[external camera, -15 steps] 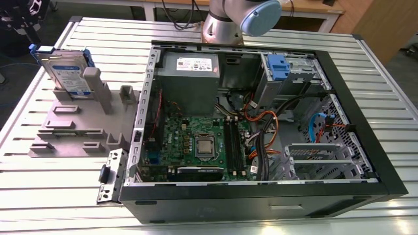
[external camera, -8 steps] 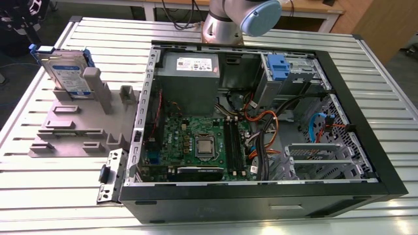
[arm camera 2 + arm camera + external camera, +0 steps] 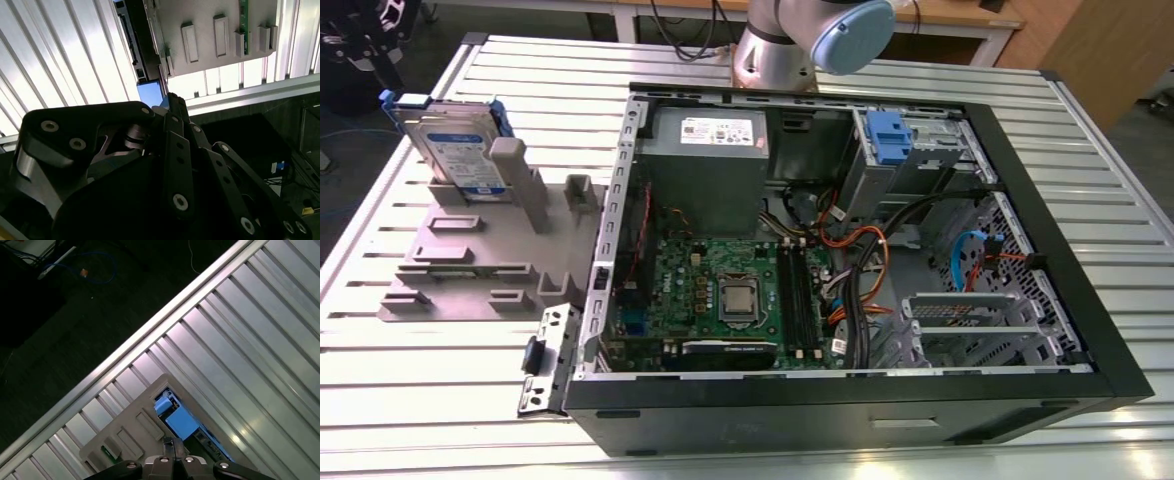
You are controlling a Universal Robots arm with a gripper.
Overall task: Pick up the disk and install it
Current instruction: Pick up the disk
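The disk [image 3: 454, 140] stands on edge in a slot of the grey holder [image 3: 467, 250] at the exterior view's left; its silver body carries a white-and-blue label and sits in a blue frame. From above, in the first wrist view, the disk [image 3: 180, 422] is a blue strip at the holder's [image 3: 130, 430] end. My gripper [image 3: 172, 442] hangs right at its top edge, black fingers pressed together and holding nothing. In the second wrist view the gripper [image 3: 170, 97] tips meet just beside the disk's blue edge [image 3: 150, 92].
An open computer case [image 3: 854, 250] lies on the ribbed metal table [image 3: 427, 390], with the motherboard, a grey power supply [image 3: 707, 130] and a drive cage with a blue carrier [image 3: 890, 135] inside. The arm's elbow [image 3: 814, 30] rises behind the case. The table edge [image 3: 150, 325] borders dark floor.
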